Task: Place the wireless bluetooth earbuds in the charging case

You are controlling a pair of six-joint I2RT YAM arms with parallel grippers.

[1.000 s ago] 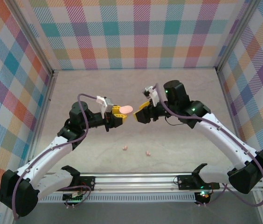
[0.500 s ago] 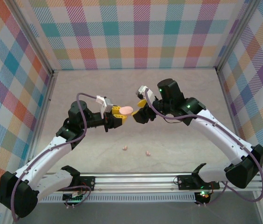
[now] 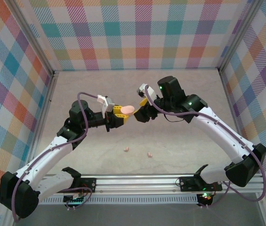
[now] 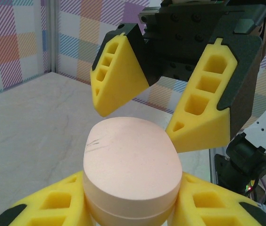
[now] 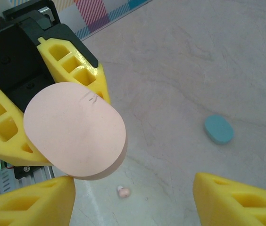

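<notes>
My left gripper (image 3: pixel 122 116) is shut on a closed pale pink charging case (image 3: pixel 128 109), held above the table. In the left wrist view the case (image 4: pixel 130 162) sits flat between my yellow fingers (image 4: pixel 43 209). My right gripper (image 3: pixel 141 111) faces it from the right, open, its fingers (image 4: pixel 119 75) just above and beyond the case without touching. In the right wrist view the case (image 5: pixel 74 132) is at upper left, ahead of my open gripper (image 5: pixel 133 207). Two pink earbuds (image 3: pixel 126 149) (image 3: pixel 149 154) lie on the table below; one earbud (image 5: pixel 123 192) shows between my right fingers.
A blue oval case (image 5: pixel 218 129) lies flat on the table to the right in the right wrist view. Plaid walls (image 3: pixel 137 33) close the table at back and sides. A metal rail (image 3: pixel 137 181) runs along the near edge.
My right gripper has turned a little beside the pink case. The left gripper and case have stayed almost still.
</notes>
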